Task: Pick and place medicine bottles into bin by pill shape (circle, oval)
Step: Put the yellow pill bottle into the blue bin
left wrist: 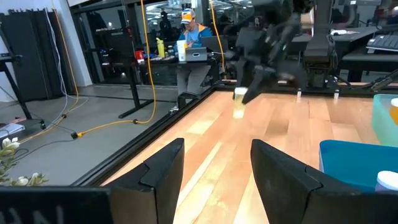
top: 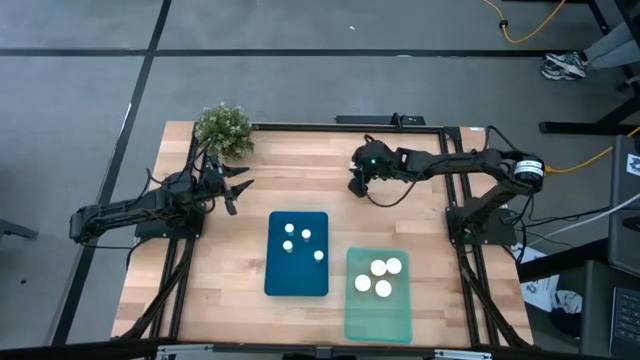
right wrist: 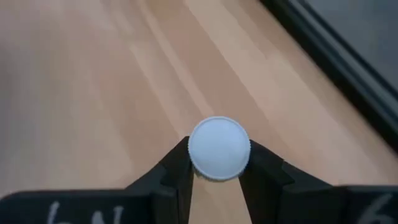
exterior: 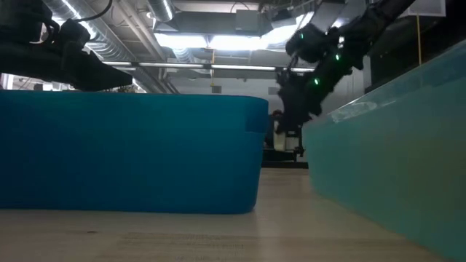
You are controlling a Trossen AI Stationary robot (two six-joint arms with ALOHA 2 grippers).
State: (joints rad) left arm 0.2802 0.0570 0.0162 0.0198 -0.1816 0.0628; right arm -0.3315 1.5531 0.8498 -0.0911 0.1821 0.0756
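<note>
2 bins sit toward the near side of the wooden surface (top: 300, 190): the blue bin (top: 297, 254) with 4 bottles in it and, just beside it, the pale green bin (top: 378, 296) with 4 larger-capped ones. The left claw (top: 236, 190) waits by the plant (top: 223, 129), fingers apart and empty. The right claw (top: 357, 186) is at the far middle of the surface, clamped on the white cap (right wrist: 219, 148) of 1 small bottle (left wrist: 240, 94), which sits centred between the fingers (right wrist: 180, 168). To do this step well, I judge it should lift straight up, keep the bottle upright, carry it high enough to clear the bin wall, and let go low over bare floor between the bottles already there. Which bin fits cannot be told, since the pills inside do not show.
</note>
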